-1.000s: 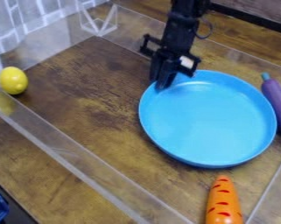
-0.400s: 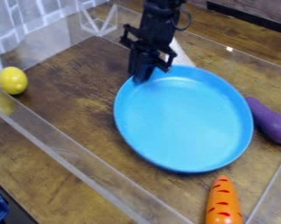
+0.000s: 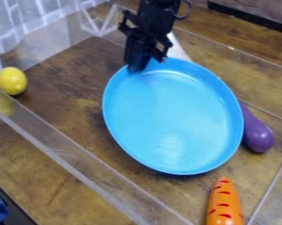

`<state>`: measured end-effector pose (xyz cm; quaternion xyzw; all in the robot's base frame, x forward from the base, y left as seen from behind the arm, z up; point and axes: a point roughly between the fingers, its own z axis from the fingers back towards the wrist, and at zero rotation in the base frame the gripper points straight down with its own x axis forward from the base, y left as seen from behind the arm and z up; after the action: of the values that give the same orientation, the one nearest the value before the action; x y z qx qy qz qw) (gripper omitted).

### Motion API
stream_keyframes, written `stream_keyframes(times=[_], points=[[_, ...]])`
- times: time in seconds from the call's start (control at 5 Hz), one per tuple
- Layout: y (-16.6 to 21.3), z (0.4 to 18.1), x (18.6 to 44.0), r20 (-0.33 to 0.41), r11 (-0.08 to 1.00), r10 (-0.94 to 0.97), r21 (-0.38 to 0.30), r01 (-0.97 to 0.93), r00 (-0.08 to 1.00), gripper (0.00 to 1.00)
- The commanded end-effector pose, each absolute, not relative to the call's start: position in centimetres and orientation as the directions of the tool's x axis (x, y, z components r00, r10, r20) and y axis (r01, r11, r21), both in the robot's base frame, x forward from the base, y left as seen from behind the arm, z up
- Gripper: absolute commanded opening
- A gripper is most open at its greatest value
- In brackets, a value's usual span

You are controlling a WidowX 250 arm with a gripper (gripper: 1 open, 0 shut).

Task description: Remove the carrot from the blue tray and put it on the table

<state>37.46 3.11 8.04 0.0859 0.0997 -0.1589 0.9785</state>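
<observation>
carrot [image 3: 224,202] on table [image 3: 73,101] | far from pincer [image 3: 141,63] | pincer clamps blue tray [image 3: 178,119]

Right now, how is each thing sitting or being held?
blue tray: empty, far rim pinched by the gripper.
gripper: shut on the tray's rim.
carrot: lying on the table, outside the tray.
eggplant: on the table, partly behind the tray.
lemon: on the table, untouched.
</observation>
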Motion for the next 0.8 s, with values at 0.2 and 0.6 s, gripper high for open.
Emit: stream_keyframes(times=[0.2, 0.6], points=[[2.3, 11.3, 38.0, -0.149, 0.893, -0.377, 0.202, 0.401, 0.914, 0.0], [1.5, 10.5, 37.3, -0.157, 0.831, -0.487, 0.219, 0.511, 0.859, 0.0]])
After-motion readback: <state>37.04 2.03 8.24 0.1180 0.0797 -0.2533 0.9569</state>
